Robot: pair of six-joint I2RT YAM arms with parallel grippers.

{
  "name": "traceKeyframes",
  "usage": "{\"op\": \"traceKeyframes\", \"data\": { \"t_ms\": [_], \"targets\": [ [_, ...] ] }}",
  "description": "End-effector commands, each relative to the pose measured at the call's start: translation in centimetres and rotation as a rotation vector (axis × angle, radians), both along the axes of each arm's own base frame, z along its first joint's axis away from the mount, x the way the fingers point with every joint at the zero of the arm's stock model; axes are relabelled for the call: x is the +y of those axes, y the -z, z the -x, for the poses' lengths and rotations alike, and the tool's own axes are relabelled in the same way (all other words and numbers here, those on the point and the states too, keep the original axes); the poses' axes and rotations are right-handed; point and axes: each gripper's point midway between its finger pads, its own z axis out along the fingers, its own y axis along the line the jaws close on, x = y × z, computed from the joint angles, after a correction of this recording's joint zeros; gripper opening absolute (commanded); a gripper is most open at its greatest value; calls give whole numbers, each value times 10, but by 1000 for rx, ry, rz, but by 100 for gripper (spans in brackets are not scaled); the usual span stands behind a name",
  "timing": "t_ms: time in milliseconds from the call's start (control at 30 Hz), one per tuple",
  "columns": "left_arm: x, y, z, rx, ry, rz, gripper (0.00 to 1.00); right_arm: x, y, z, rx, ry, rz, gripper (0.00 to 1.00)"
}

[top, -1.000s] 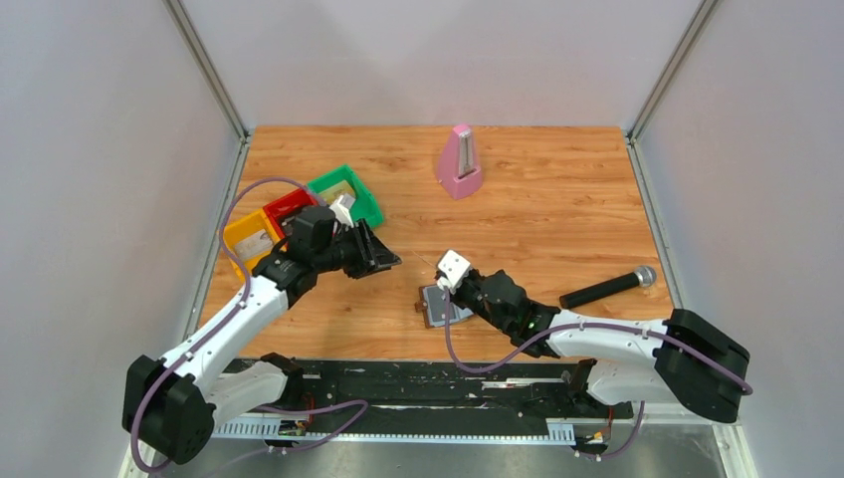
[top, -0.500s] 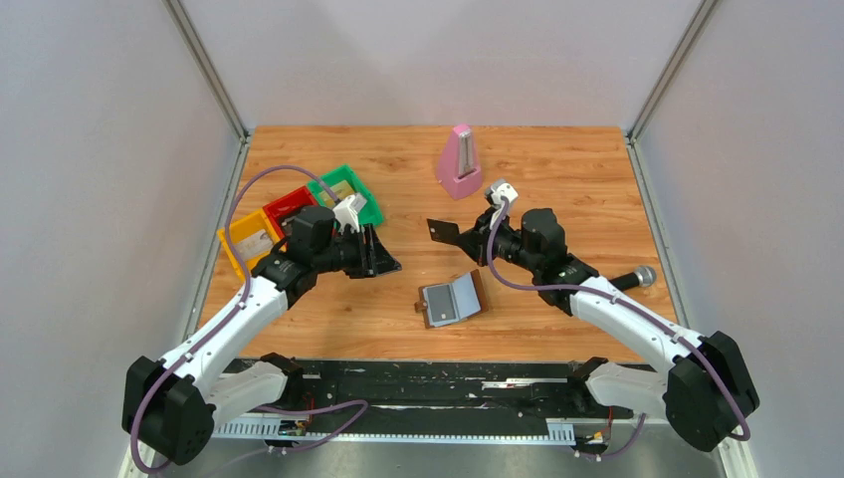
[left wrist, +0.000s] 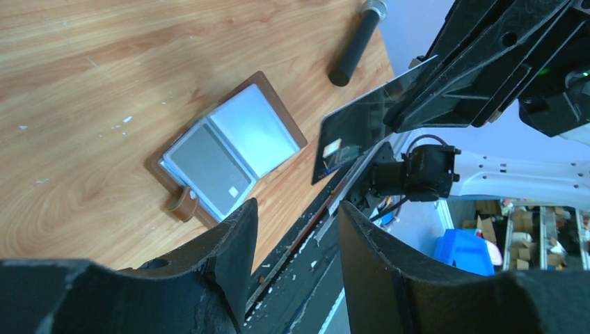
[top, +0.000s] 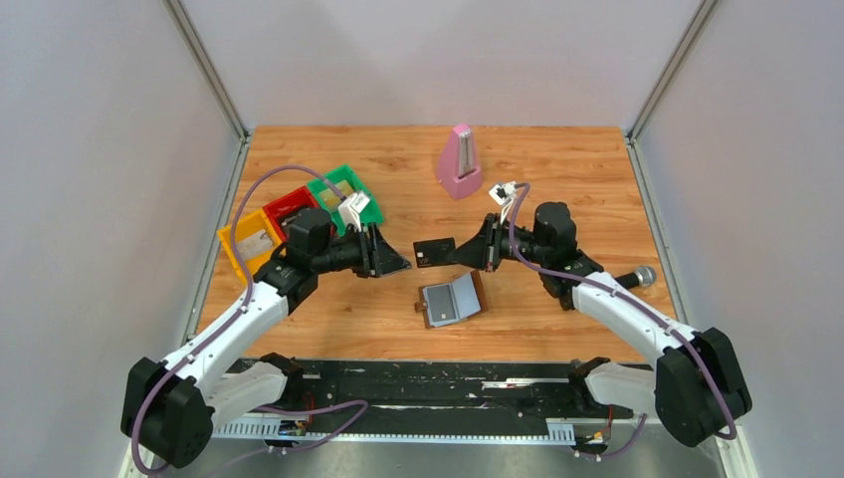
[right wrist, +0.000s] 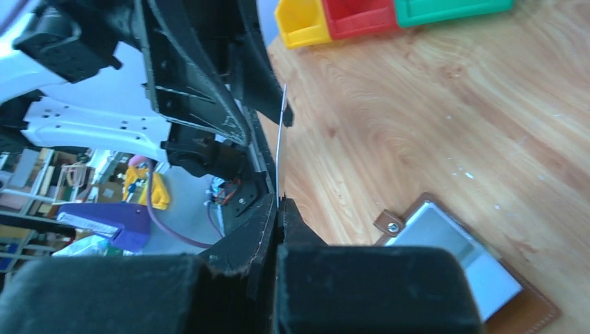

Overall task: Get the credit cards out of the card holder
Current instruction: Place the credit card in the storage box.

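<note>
Carefully now: my left end effector [top: 396, 263] hangs with jaws spread, facing the dark card [top: 433, 252] held in the air just to its right. Below, the card holder [top: 464, 295] lies open on the counter [top: 557, 199], a grey card [top: 439, 303] inside. My right end effector [top: 476, 254] pinches the dark card's right end; I'd feed its free edge squarely between the left jaws before letting go.
</note>
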Motion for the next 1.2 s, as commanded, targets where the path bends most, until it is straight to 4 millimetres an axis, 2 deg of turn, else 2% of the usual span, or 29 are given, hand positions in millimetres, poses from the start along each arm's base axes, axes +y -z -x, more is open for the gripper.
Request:
{"op": "traceKeyframes", "data": {
  "t_ms": [0,267,333,400,433,467,500,567,633,700,867,1000,1067,1167],
  "targets": [
    [-9,-27,3,-70,42,118,55,6,-22,14,11,-81,-104,0],
    [-21,-45,11,-65,106,268,55,8,-26,14,41,-80,-151,0],
    [-22,-47,13,-50,114,305,52,8,-25,12,43,-67,-154,0],
    [-23,-46,14,-45,114,329,42,8,-24,11,50,-57,-153,0],
    [-23,-48,14,-55,116,339,31,8,-24,11,51,-57,-153,0],
    [-23,-47,14,-51,115,342,25,8,-23,10,54,-54,-152,0],
    [-23,-47,14,-48,113,342,16,8,-22,10,57,-52,-151,2],
    [-23,-47,13,-49,106,342,5,8,-20,10,65,-50,-145,4],
    [-23,-48,11,-53,97,342,0,8,-17,9,73,-49,-141,6],
    [-22,-49,10,-55,92,344,0,8,-16,8,77,-46,-139,8],
    [-18,-47,3,-51,62,328,0,7,-13,6,80,-28,-126,25],
    [-4,-42,-9,-44,-7,298,0,0,-13,2,84,21,-120,49],
    [7,-37,-17,-44,-47,268,0,-2,-15,2,78,35,-116,62],
    [33,-32,-35,-49,-135,210,0,-7,-19,4,54,53,-111,74]
  ]
}}
